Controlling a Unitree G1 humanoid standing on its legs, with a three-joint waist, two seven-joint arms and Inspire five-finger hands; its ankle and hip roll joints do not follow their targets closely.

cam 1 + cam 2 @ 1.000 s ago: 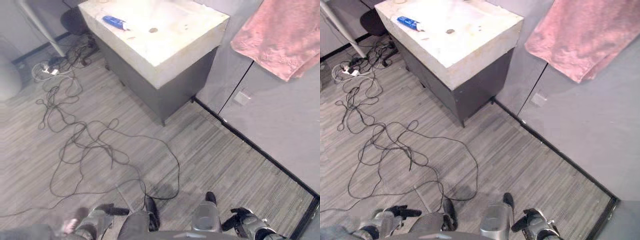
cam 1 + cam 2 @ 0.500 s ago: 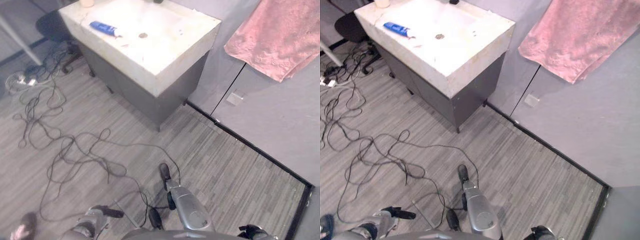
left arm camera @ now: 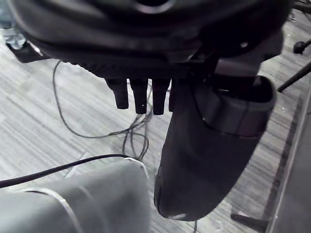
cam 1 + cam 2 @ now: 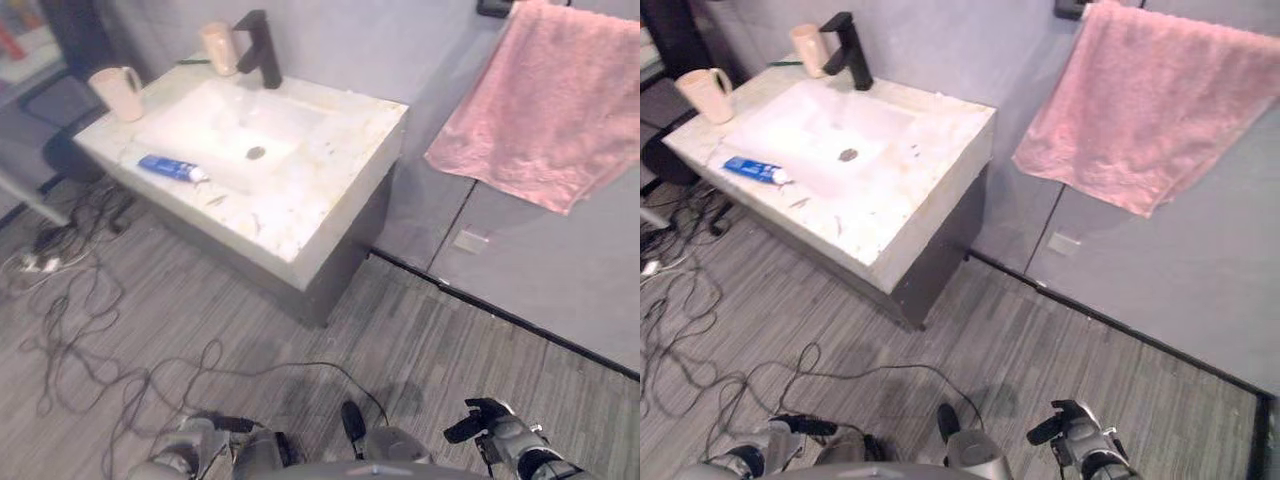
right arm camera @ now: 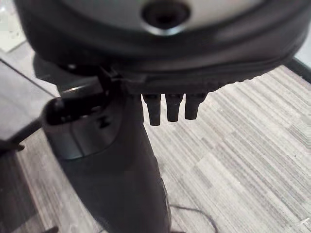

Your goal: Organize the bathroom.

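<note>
View shifting up since a second ago: sink counter [image 4: 330,190] nearing, toothpaste tube [image 4: 172,168] lying by basin, cups [image 4: 118,92] behind. Left hand [image 3: 146,94], right hand [image 5: 170,107] hanging empty, fingers relaxed. Approach under way.

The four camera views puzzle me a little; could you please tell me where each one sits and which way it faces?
Left eye view: on the head, looking down at the white stone washbasin, pink hanging towel and grey plank floor; both hands low.
Right eye view: beside it, same scene, blue toothpaste tube.
Left wrist view: along the left hand, relaxed, over floor.
Right wrist view: along the right hand, relaxed, over floor.
Both eye views share the black tap.
</note>
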